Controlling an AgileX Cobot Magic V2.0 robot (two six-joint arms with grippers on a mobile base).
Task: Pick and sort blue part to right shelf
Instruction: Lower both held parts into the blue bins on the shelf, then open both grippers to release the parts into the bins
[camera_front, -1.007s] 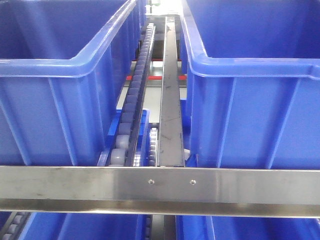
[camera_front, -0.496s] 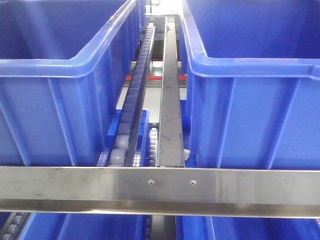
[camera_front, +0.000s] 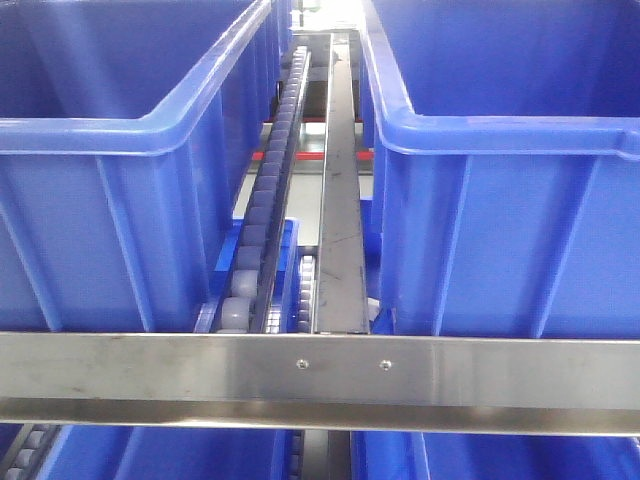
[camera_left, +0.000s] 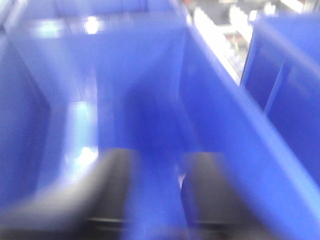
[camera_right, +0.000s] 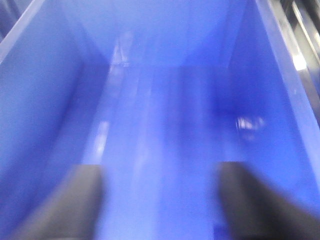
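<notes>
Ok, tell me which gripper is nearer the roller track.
Left, likely. Left gripper hangs over a bin, track just beyond its right wall. Right gripper hangs over another bin; no rollers discernible.

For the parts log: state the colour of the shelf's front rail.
Bare silver steel; the rail shows best in the front view.

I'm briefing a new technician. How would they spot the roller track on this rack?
Find the flat steel front rail across the shelf. Above it, between the two big blue bins, run two strips. The roller track is the left one, beaded with small wheels, unlike the smooth steel divider.
</notes>
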